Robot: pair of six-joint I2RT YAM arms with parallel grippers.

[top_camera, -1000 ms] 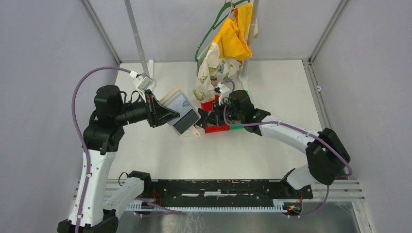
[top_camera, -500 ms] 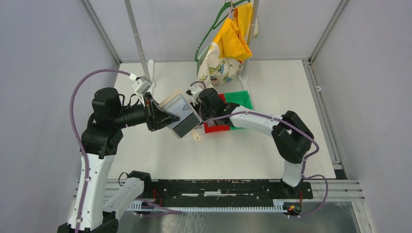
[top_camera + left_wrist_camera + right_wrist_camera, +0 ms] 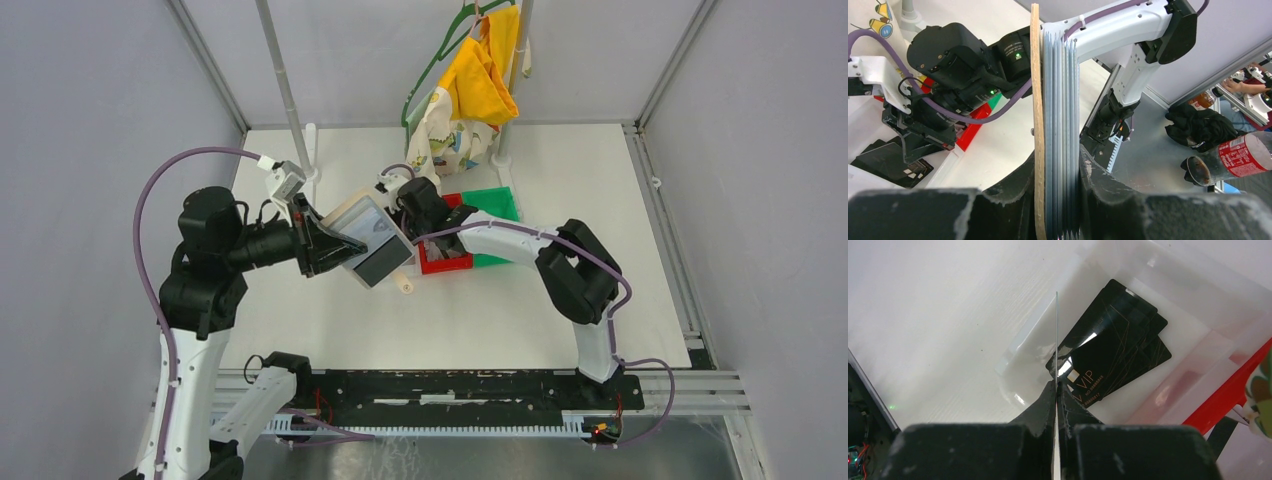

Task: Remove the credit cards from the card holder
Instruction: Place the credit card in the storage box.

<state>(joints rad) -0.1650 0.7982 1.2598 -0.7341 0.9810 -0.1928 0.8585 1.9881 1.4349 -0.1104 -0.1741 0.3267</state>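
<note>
Card holder point(image 3: 368, 238) is up off the table point(image 3: 450, 320), just left of centre in the overhead view, tilted with its clear sleeves facing up. From the left wrist it shows edge-on: tan cover on the left, a fan of pale sleeves pressed against its right side. The left gripper point(image 3: 345, 245) has it pinched, jaws partly closed with the cover and the sleeve stack squeezed between the two fingers.

Right beside the holder's upper right corner, the right gripper point(image 3: 1056, 390) is clamped tight on a thin card point(image 3: 1056, 340), seen edge-on as a fine pale line rising from the fingertips to mid-frame. Its colour can't be told from this angle.

Below that card, right of centre in the right wrist view, a fanned stack of black credit cards point(image 3: 1118, 350) lies flat in a clear bin point(image 3: 1148, 270), the top one marked VIP.

A red bin point(image 3: 445, 265) sits just right of the holder, a green bin point(image 3: 495, 205) touching its upper right side. Yellow and patterned clothes point(image 3: 470, 90) hang at the top centre.
</note>
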